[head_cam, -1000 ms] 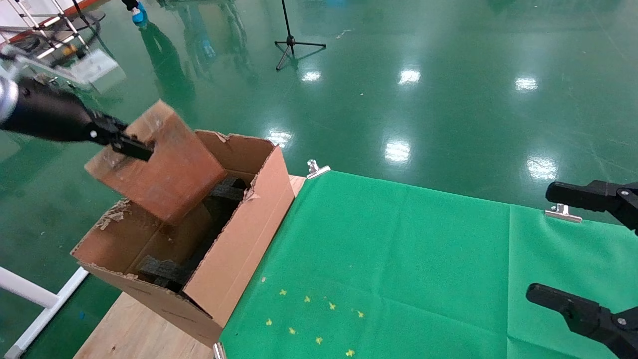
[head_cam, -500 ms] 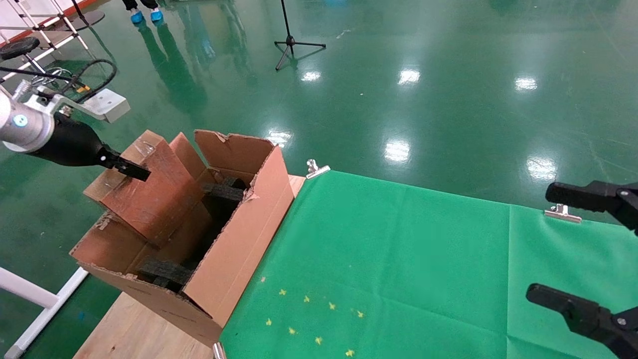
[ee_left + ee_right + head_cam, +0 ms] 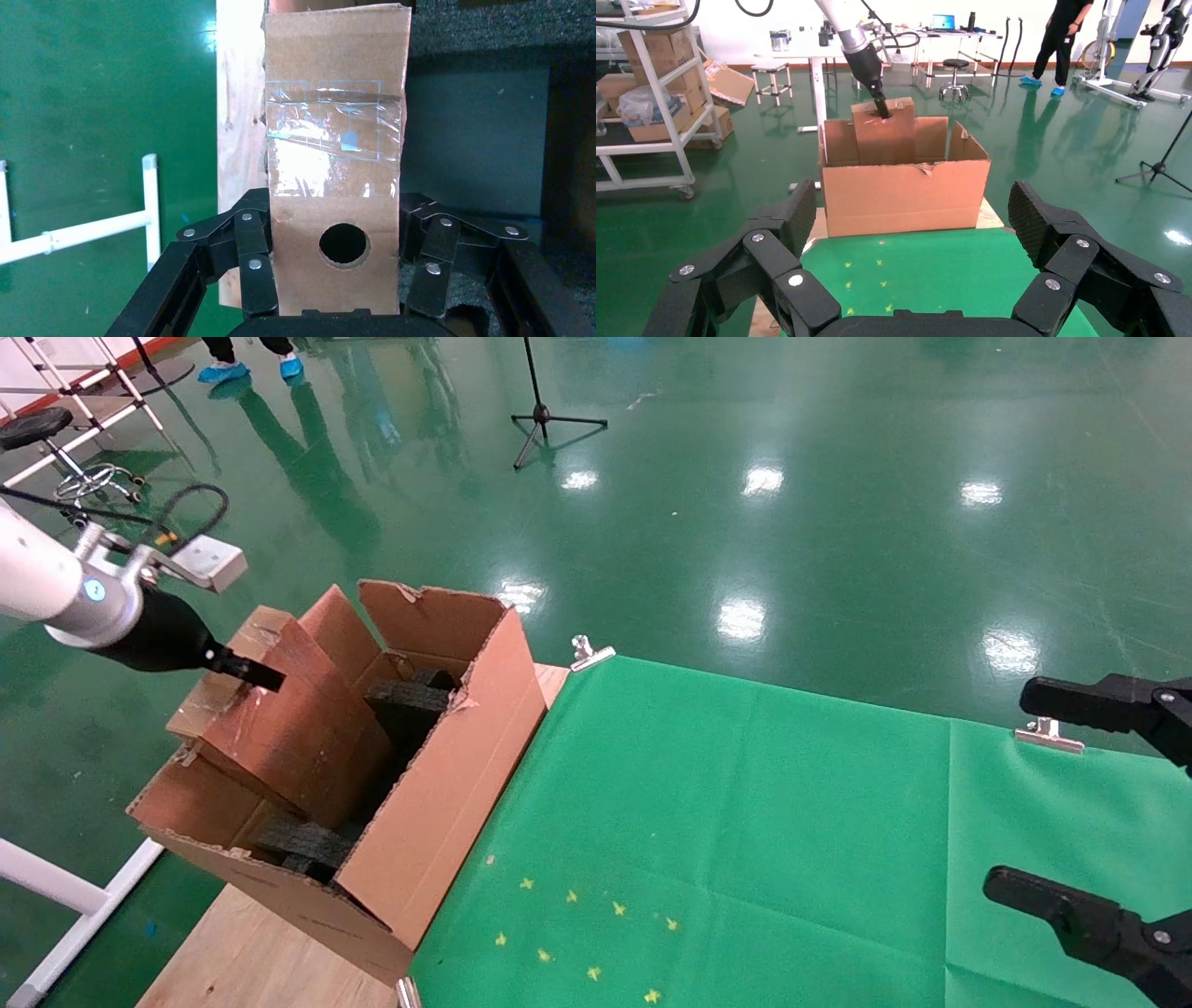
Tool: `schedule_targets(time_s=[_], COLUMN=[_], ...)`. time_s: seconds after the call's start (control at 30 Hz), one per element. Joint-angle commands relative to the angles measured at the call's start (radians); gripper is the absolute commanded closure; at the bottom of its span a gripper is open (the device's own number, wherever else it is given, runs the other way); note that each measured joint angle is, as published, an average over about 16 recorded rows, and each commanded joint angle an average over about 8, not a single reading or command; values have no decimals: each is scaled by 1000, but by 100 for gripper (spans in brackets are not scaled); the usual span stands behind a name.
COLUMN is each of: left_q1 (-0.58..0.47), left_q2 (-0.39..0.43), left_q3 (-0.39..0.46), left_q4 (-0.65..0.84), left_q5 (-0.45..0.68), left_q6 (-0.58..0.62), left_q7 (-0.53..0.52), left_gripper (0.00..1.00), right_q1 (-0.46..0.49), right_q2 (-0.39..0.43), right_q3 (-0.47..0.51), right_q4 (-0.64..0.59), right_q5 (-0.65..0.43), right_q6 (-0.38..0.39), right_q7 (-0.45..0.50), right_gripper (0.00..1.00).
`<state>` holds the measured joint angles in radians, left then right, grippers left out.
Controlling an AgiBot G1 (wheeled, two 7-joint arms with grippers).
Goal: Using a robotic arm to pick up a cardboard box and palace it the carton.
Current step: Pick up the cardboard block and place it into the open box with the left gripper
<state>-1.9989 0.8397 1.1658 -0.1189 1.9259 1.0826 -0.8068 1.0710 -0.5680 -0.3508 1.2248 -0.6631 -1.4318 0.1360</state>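
The robotic arm [image 3: 56,593], white with a blue light, reaches in from the far left; its left gripper [image 3: 244,672] has its jaws clamped on the upper narrow end of the cardboard box [image 3: 289,728]; in the left wrist view the jaws [image 3: 337,274] press both sides of that end, with its round hole and a patch of shiny tape showing between them. The cardboard box stands tilted inside the carton [image 3: 447,794], its lower part sunk below the torn rim, its top end above it, next to a black foam block [image 3: 405,705]; a second foam block [image 3: 298,845] lies at the carton's near end. The carton sits on the left part of the counter [image 3: 251,952], touching the edge of the green cloth [image 3: 745,822]. The right gripper [image 3: 1099,812] hangs over the right side of the cloth, jaws spread wide and holding nothing.
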Motion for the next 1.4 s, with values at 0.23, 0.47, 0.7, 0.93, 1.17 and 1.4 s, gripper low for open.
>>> schedule_targets(time_s=[0.23, 0.47, 0.7, 0.93, 1.17, 1.4], left_q1=[57, 121, 184, 263, 324, 363], left_q2=[40, 73, 89, 96, 103, 107], left_q3=[1, 1, -6, -24, -44, -64], left_q4=[59, 92, 106, 109, 107, 111], left_q5=[-2, -3, -13, -39, -67, -96], left_q6=[-39, -74, -155, -302, -342, -353], left_q7=[18, 16, 7, -8, 0, -1], left_gripper=[100, 100, 100, 100, 100, 76], right_q1=[0, 0, 0, 0, 0, 0], right_q2=[0, 0, 0, 0, 0, 0], right_q3=[0, 0, 0, 0, 0, 0], right_q4=[0, 0, 0, 0, 0, 0], right_q5=[0, 0, 0, 0, 0, 0], right_q6=[0, 0, 0, 0, 0, 0], right_q7=[0, 0, 0, 0, 0, 0], right_gripper=[0, 0, 0, 0, 0, 0])
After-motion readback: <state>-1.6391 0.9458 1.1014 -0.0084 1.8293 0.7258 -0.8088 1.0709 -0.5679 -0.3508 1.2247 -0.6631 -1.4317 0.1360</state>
